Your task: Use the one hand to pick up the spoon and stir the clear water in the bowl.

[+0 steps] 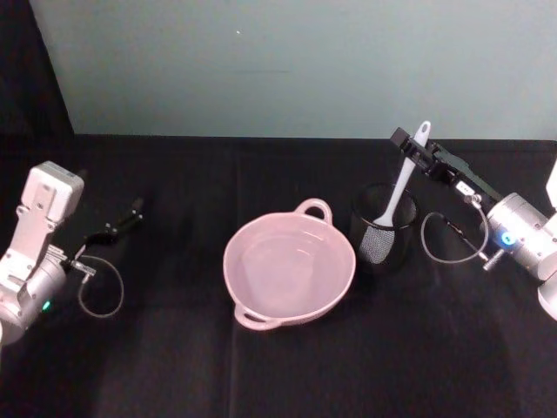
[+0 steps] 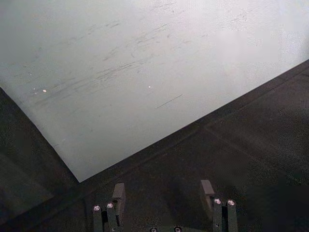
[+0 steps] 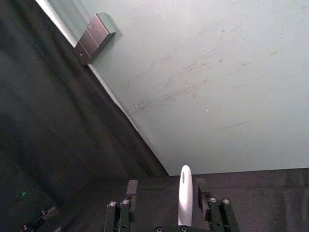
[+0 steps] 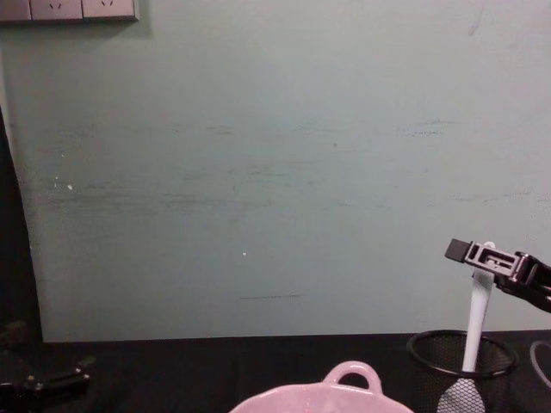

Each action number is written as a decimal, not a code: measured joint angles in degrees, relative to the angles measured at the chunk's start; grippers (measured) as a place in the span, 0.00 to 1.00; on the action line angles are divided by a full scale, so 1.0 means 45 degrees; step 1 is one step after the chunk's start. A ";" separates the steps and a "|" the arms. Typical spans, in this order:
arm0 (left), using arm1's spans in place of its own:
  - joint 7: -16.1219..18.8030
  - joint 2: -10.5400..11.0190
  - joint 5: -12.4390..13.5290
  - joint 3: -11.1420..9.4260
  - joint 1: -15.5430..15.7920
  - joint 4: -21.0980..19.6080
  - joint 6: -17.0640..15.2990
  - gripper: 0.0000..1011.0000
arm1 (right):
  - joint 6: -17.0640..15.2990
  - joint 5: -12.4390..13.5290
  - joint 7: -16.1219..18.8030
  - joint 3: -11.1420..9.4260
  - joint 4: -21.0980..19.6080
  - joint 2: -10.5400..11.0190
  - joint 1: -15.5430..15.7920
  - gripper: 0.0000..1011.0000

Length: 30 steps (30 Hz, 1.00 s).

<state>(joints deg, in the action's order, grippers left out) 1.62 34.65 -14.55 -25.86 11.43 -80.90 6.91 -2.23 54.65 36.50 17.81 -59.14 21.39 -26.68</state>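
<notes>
Right tool point(image 1: 416, 152) around spoon point(image 1: 399, 189) (jaws still apart).

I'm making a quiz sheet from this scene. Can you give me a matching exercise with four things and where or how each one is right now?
1. spoon
2. bowl
3. right gripper
4. left gripper

A. low over the table's left side, holding nothing
B. middle of the table, left of the mesh cup
C. at the spoon's handle top
D. standing in the mesh cup

Pairs: 1-D, 2-B, 3-C, 4-A
</notes>
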 joint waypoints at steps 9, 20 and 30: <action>0.0001 -0.0001 0.0001 0.0000 0.0000 0.0000 0.0000 1.00 | 0.1326 -0.1494 -0.0339 0.0415 0.0047 0.0226 -0.0050 0.97; 0.0000 -0.0001 0.0000 0.0000 0.0000 0.0000 0.0000 1.00 | 0.3694 -0.4687 -0.2273 0.0822 -0.0280 0.0593 0.0197 0.99; 0.0000 -0.0001 0.0001 0.0000 -0.0001 0.0001 -0.0001 1.00 | 0.4384 -0.6672 -0.4076 0.0490 -0.2455 0.1584 0.1625 0.99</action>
<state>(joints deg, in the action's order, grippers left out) 1.62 34.65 -14.55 -25.86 11.43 -80.90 6.90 17.50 24.63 18.16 20.02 -70.19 28.52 -19.37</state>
